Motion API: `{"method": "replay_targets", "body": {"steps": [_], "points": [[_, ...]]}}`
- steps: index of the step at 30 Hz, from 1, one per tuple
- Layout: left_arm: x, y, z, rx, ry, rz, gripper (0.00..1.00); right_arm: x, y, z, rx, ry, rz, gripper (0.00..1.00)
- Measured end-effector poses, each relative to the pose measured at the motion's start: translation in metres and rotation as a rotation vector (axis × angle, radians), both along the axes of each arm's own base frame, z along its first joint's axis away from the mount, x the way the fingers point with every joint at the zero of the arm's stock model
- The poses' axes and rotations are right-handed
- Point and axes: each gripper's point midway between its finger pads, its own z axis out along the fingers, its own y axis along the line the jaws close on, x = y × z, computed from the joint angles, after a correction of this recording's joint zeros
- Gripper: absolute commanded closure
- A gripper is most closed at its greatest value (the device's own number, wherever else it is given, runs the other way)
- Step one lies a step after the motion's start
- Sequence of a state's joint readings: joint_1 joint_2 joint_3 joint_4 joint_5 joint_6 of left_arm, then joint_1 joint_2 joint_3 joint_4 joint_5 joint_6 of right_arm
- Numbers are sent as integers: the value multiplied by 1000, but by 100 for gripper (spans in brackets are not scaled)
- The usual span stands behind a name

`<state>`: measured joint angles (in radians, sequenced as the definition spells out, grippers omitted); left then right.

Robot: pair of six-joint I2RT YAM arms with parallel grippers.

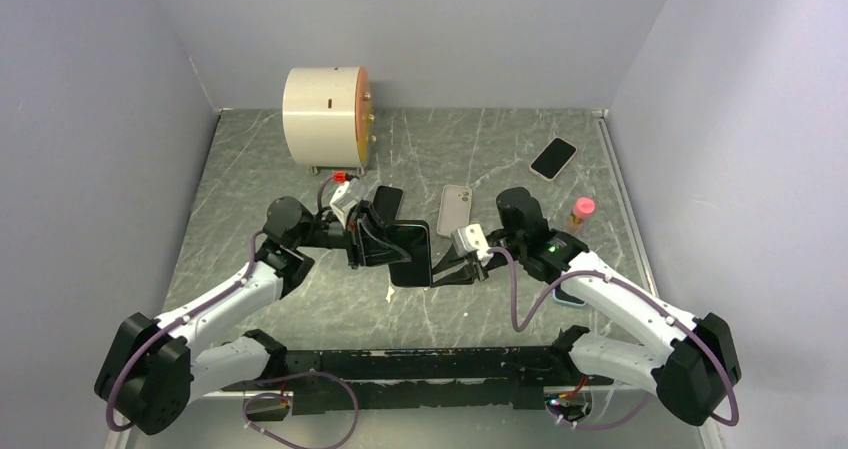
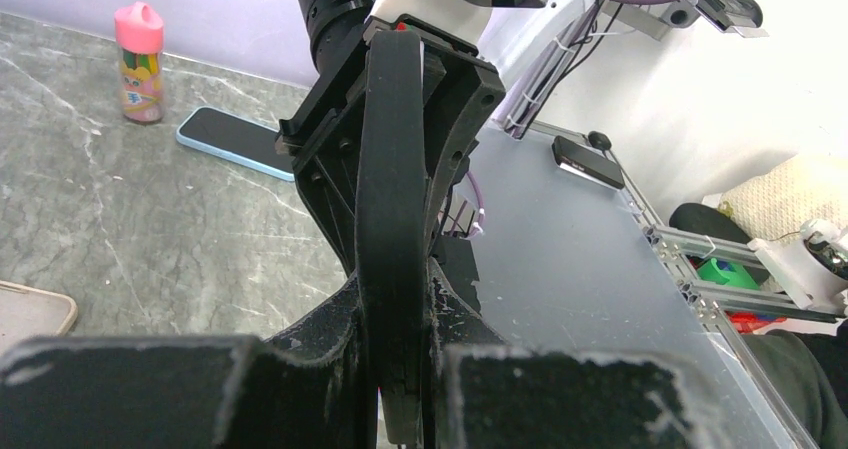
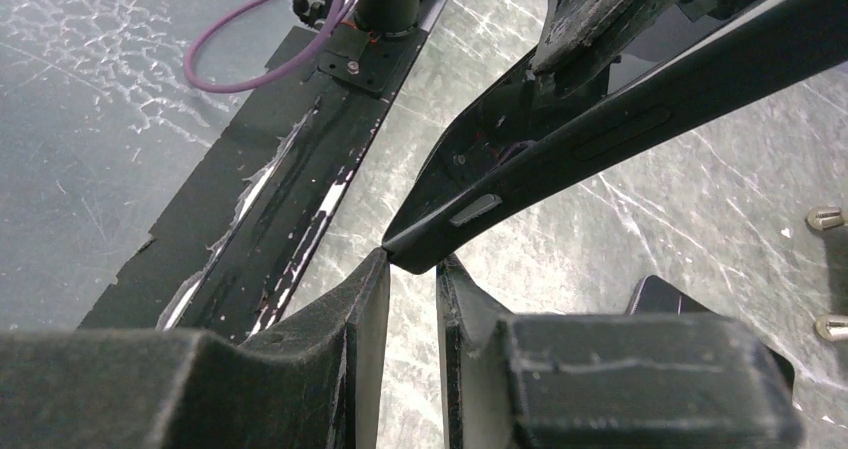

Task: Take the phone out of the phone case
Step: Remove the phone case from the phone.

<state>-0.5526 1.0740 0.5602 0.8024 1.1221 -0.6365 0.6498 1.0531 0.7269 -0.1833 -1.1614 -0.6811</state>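
Note:
A black phone in a black case (image 1: 412,254) is held on edge above the table between the two arms. My left gripper (image 1: 372,237) is shut on its left side; in the left wrist view the case edge (image 2: 390,169) runs upright between the fingers of my left gripper (image 2: 395,299). My right gripper (image 1: 445,269) is at the phone's lower right corner. In the right wrist view that corner of the case (image 3: 600,139) just reaches the gap at the tips of my right gripper (image 3: 412,264), whose jaws stand a phone's thickness apart.
A cream cylinder (image 1: 325,114) stands at the back left. A beige-cased phone (image 1: 454,209), a dark phone (image 1: 387,201), another phone (image 1: 553,158), a pink-capped bottle (image 1: 580,214) and a blue-cased phone (image 1: 570,297) lie around the arms. Grey walls enclose the table.

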Motion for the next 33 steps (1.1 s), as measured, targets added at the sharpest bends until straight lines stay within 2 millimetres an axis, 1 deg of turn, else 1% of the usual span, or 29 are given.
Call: {"method": "replay_targets", "body": {"steps": [5,8,16,18,23,25,27,33], "points": [[0,-1,-1,2,1,-5,97,2,1,-2,-9,-4,3,77],[1,-1,0,5,-1,-6,97,3,2,-3,-14,5,2,80],[3,-2,3,-3,-30,0,98,9,5,-5,-40,117,-71,80],[3,-2,3,-6,-35,3,97,11,6,-7,-40,145,-100,81],[7,-3,5,-16,-44,23,98,29,7,-11,-6,194,-217,81],[9,-3,7,-23,-50,37,98,36,7,-10,20,211,-257,81],[11,-4,9,-31,-56,50,97,38,6,-7,39,224,-272,80],[18,-5,13,-51,-67,88,98,37,8,2,87,272,-274,78]]}}
